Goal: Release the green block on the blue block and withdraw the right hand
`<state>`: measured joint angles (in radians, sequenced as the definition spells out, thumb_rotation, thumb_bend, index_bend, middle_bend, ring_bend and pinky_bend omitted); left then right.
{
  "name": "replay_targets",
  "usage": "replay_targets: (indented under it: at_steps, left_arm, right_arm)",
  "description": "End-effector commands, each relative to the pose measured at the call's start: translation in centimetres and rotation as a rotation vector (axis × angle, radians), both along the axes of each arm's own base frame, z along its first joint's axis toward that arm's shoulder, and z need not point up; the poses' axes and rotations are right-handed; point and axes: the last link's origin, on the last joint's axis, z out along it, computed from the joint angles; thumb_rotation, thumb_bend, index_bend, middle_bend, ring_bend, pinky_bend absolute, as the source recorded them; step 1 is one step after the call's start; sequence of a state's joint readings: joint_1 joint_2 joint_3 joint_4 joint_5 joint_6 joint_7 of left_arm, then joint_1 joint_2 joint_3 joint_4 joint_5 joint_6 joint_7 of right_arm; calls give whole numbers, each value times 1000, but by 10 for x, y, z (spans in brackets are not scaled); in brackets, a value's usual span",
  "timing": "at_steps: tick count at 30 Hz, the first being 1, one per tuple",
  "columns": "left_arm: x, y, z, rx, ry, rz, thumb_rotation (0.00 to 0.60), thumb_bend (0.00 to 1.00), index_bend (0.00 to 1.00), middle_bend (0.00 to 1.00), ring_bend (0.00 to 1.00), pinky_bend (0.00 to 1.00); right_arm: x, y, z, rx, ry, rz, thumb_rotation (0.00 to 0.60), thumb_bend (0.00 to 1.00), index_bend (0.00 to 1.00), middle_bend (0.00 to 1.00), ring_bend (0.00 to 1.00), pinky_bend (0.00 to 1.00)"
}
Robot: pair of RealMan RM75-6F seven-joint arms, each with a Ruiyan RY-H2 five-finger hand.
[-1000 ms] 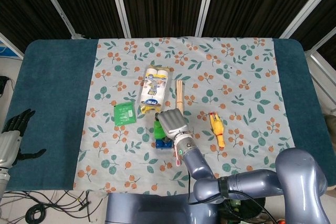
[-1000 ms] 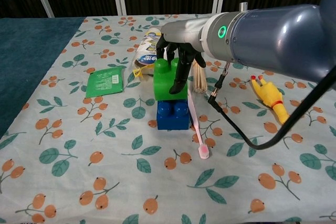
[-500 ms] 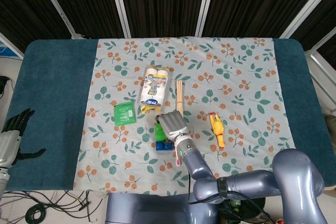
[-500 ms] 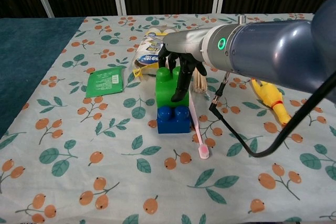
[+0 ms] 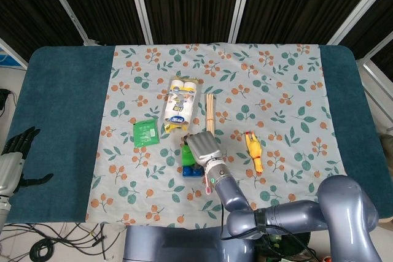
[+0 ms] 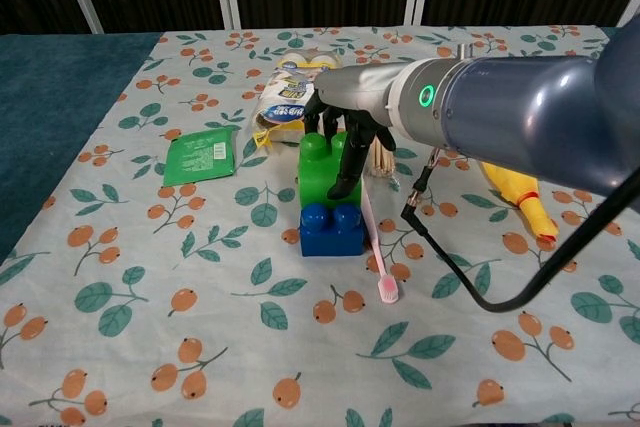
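Chest view: right hand [image 6: 345,137] gripping green block [image 6: 322,169], dark fingers [image 6: 350,162] down its front, block seated on blue block [image 6: 331,228] mid-cloth. Pink toothbrush [image 6: 375,247] just beside, right of stack; open cloth in front. Head view: stack partly hidden under hand. Left hand [image 5: 13,154] at table's left edge, fingers spread.

Bright, even overhead light, soft short shadows, sharp focus, dark backdrop behind.
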<state>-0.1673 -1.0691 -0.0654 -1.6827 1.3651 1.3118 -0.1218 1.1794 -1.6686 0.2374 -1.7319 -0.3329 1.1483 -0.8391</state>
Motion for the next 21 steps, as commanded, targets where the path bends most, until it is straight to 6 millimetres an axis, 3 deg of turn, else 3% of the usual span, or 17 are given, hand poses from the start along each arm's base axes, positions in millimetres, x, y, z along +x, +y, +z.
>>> replay_targets:
  at_steps: [1, 5, 7, 8, 11, 15, 21]
  left_arm:
    - [0, 0, 0, 0, -1, 1, 600, 0, 0, 0, 0, 0]
    - [0, 0, 0, 0, 0, -1, 600, 0, 0, 0, 0, 0]
    - [0, 0, 0, 1, 0, 0, 600, 0, 0, 0, 0, 0]
    - [0, 0, 0, 1, 0, 1, 600, 0, 0, 0, 0, 0]
    - [0, 0, 0, 1, -1, 0, 600, 0, 0, 0, 0, 0]
    - [0, 0, 0, 3, -1, -2, 600, 0, 0, 0, 0, 0]
    - [0, 0, 1, 7, 3, -5, 600, 0, 0, 0, 0, 0]
  right_arm:
    - [-1, 0, -1, 1, 1, -1, 600, 408, 609, 547, 542, 687]
    - [-1, 0, 0, 1, -2, 1, 600, 407, 609, 529, 531, 634]
    - [0, 0, 1, -3, -3, 8, 600, 401, 553, 455, 467, 522]
    - [1, 0, 2, -3, -1, 14, 600, 393, 508, 413, 430, 478]
    - [2, 0, 5, -4, -4, 21, 600, 328, 238, 197, 221, 298]
    - [4, -1, 11, -21, -11, 26, 600, 223, 9, 14, 31, 202]
    - [4, 0, 26, -70, -45, 39, 600, 130, 0, 0, 0, 185]
